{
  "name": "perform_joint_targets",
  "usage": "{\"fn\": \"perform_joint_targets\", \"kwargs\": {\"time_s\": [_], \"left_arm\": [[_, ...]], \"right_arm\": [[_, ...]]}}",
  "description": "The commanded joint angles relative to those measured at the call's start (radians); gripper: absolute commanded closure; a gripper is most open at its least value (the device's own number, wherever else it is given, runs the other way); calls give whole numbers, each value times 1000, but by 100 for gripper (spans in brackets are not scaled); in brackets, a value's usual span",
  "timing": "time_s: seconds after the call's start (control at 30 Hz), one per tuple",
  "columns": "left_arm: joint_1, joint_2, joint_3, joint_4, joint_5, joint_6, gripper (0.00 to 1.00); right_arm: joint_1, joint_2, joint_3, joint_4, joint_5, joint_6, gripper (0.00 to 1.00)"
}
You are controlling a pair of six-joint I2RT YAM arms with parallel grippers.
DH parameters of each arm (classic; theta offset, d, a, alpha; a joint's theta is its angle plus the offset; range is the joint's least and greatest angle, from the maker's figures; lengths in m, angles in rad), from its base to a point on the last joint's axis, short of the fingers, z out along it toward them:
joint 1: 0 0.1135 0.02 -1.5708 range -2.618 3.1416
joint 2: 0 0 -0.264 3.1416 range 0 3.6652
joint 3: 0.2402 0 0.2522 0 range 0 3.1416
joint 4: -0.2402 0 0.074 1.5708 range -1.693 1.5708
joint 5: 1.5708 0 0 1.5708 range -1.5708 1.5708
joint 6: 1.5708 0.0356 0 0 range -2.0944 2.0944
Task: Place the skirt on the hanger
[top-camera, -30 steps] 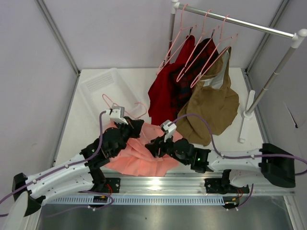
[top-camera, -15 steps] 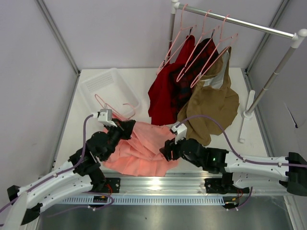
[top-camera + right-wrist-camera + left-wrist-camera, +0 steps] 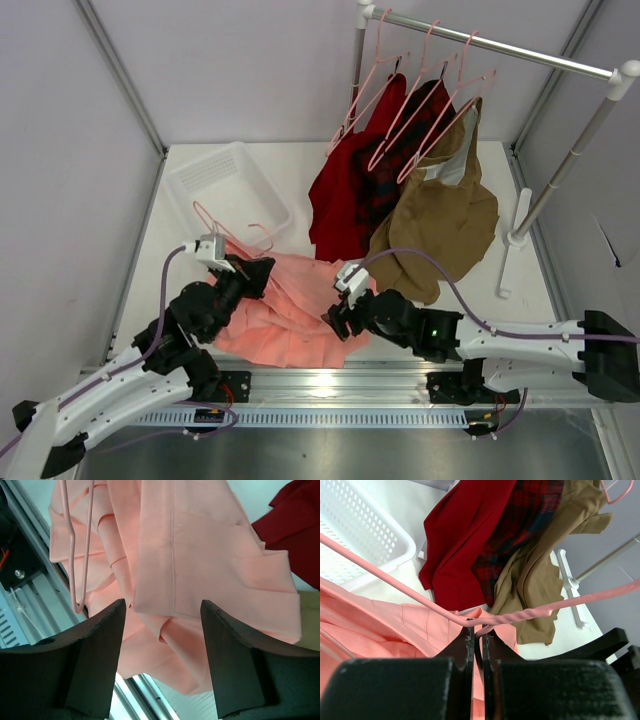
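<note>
– white tabletop (image 3: 300, 165), pale walls round it. what's the left gripper (image 3: 477, 630) doing?
– its fingers are pressed together on the hanger (image 3: 520, 616), pinching the pink wire right where the twisted neck begins. the frame runs off to either side of the fingertips, passing above the cloth.
– and the skirt (image 3: 290, 310)?
– just under that, a crumpled salmon heap at the near edge of the table, between the two arms. in the right wrist view a loop of the hanger shows against its folds.
– the right gripper (image 3: 162, 607)?
– spread wide, poised over the skirt's right side, a seam and pleats showing between the fingers. whether the tips touch the cloth, i can't tell; nothing is clamped.
– farther out?
– a white perforated basket (image 3: 215, 185) behind the left gripper, near the hanger's far end. beyond the skirt a dark red garment (image 3: 345, 190), a plaid garment (image 3: 395, 170) and a tan-brown garment (image 3: 440, 225) hang from a silver rail (image 3: 500, 45) at the back right.
</note>
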Motion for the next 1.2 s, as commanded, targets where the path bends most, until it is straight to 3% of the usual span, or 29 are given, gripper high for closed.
{"fn": "perform_joint_targets", "kwargs": {"time_s": [0.0,0.2,0.63,0.87,0.9,0.97,1.07,1.1,1.17], "left_arm": [[14,-24,11,10,7,11,100],[17,-47,10,-2,16,16,100],[19,-101,-2,-25,18,17,100],[19,-124,2,-34,10,28,100],[20,-124,5,-34,10,29,100],[19,-129,2,-36,9,31,100],[19,-130,1,-33,15,31,100],[19,-127,4,-33,15,29,100],[19,-129,1,-34,18,31,100]], "right_arm": [[25,77,32,98,-18,-119,33],[83,188,69,112,53,-229,34],[98,389,196,141,310,-242,35],[95,474,238,101,360,-263,51],[94,474,236,102,365,-265,60],[83,468,238,95,365,-263,64],[71,445,239,63,328,-259,56],[69,423,236,47,283,-260,46],[65,402,228,38,243,-245,39]]}}
